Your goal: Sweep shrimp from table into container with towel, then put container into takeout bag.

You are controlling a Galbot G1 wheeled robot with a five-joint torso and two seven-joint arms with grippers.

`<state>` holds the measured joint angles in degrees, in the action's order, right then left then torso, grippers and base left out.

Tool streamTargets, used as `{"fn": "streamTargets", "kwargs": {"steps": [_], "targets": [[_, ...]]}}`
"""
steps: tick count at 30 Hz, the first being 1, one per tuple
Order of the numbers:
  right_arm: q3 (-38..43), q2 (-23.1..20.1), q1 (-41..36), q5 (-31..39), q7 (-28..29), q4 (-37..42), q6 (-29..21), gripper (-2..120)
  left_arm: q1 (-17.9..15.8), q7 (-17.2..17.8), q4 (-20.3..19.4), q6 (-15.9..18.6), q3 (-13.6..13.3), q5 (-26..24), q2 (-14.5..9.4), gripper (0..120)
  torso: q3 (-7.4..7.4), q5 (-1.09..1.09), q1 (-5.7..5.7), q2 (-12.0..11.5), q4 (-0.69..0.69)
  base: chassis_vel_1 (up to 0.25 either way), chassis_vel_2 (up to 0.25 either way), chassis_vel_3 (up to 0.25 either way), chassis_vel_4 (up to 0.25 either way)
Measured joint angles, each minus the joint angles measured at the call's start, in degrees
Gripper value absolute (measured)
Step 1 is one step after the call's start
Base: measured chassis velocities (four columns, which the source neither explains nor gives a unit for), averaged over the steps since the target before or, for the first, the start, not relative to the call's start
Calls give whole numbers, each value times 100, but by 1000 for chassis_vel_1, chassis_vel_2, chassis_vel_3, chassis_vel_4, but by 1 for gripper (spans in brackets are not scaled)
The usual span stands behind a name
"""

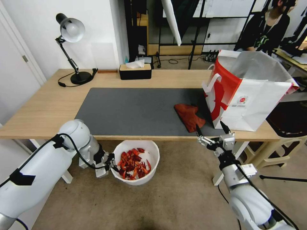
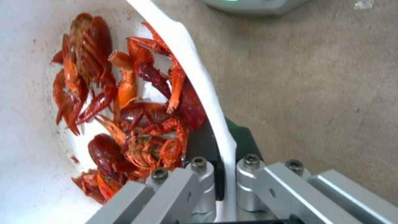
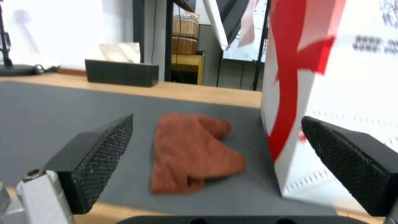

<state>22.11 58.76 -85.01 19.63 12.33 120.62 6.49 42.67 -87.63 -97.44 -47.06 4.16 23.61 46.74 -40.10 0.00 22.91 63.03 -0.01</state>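
Observation:
The white container (image 1: 150,152) hangs below the table's (image 1: 41,105) front edge, over the carpet, full of red shrimp (image 1: 133,163). My left gripper (image 1: 112,167) is shut on the container's rim (image 2: 215,118), one finger inside and one outside; shrimp (image 2: 136,124) lie right beside it. The rust-red towel (image 1: 189,116) lies flat on the grey mat, next to the red and white takeout bag (image 1: 252,99). My right gripper (image 1: 211,128) hovers open just off the table's front edge, facing the towel (image 3: 191,152) and the bag (image 3: 331,84), holding nothing.
A desk lamp (image 1: 72,48) stands at the back left and a black tissue box (image 1: 135,71) at the back middle. The bag stands open at the table's right end. A dark chair (image 1: 287,124) sits right of the table. Carpet lies under the container.

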Motion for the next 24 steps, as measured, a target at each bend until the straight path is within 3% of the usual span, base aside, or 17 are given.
{"fn": "streamTargets", "kwargs": {"steps": [7, 14, 24], "targets": [[66, 223, -378, -425, 23, -192, 357, 100, 280, 0, -440, 1, 11, -224, -211, 0, -1, 0, 1, 0, 0, 0, 0, 0, 0], [124, 437, -669, -692, 65, -153, 523, 100, 717, 0, -1367, 63, 116, -531, -524, 0, -1, -1, 0, 0, 1, 0, 0, 0, 0], [121, 514, -679, -796, 76, -203, 551, 100, 740, 0, -1785, 236, 183, -879, -862, 0, -1, 0, 0, 0, 1, 0, 0, 0, 0]]}}
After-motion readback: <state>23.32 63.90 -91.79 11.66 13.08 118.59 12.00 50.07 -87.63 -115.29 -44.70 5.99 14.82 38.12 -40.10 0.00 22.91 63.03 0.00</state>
